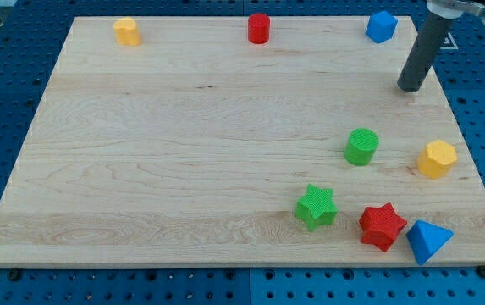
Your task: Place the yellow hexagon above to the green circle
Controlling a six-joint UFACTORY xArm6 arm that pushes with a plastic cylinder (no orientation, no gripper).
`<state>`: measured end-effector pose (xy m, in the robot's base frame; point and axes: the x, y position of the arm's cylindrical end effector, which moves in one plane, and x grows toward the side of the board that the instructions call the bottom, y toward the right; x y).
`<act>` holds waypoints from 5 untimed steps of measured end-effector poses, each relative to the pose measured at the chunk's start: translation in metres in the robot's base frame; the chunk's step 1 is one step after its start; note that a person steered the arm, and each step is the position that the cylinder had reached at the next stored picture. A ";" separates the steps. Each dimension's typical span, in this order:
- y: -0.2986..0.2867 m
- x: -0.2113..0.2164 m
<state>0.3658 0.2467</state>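
The wooden surface (183, 152) is filling most of the frame, lying on a blue perforated base (479, 76). The dark rod (420, 55) is coming down from the upper right corner, and my tip (410, 87) is resting on the wood at the upper right, well apart from every block; there is no hand on this arm, so nothing is being held.

The blue triangular block (429, 241) is sitting at the lower right corner, just beside the red star (383, 225), and the green star (316, 207) is lying a little to the left of those two. The yellow hexagon (437, 158) is sitting near the right edge, to the right of the green circle (361, 146) and slightly lower, apart from it. My tip is standing above and between these two.

Along the top edge, a blue block (381, 26) is sitting just left of the rod, a red cylinder (259, 28) is standing at the middle, and a small yellow block (127, 31) is sitting at the upper left.
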 end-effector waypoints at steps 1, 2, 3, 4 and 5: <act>0.013 0.020; 0.037 0.051; 0.050 0.090; 0.050 0.128; 0.049 0.135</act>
<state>0.5007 0.2955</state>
